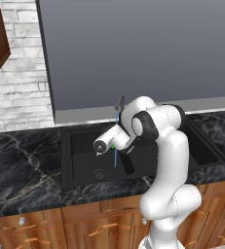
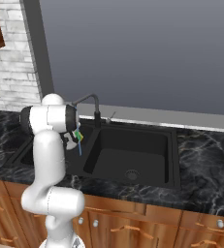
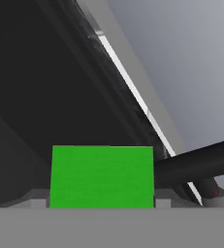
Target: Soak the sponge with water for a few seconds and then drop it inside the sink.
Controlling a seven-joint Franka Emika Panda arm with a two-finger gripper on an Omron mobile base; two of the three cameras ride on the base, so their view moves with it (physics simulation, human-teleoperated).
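Over the left basin of the black double sink [image 1: 82,151] [image 2: 133,147], my gripper [image 1: 115,145] [image 2: 76,137] is shut on the green sponge [image 1: 113,146] [image 2: 78,136] [image 3: 102,176]. A thin light-blue stream of water [image 1: 115,159] [image 2: 80,148] falls from the dark faucet [image 1: 119,103] [image 2: 90,98] [image 3: 196,167], runs past the sponge and goes on down into the basin. In the hand view the sponge's green face shows between my fingertips. The faucet spout crosses just to the right of it. A yellow edge of the sponge shows in the right base view.
Black marble counter [image 1: 21,160] [image 2: 205,160] runs on both sides of the sink. A grey window ledge [image 2: 147,115] lies behind the faucet. White brick wall [image 1: 21,73] with an outlet stands to the left. Wooden cabinet fronts [image 1: 46,228] sit below the counter edge.
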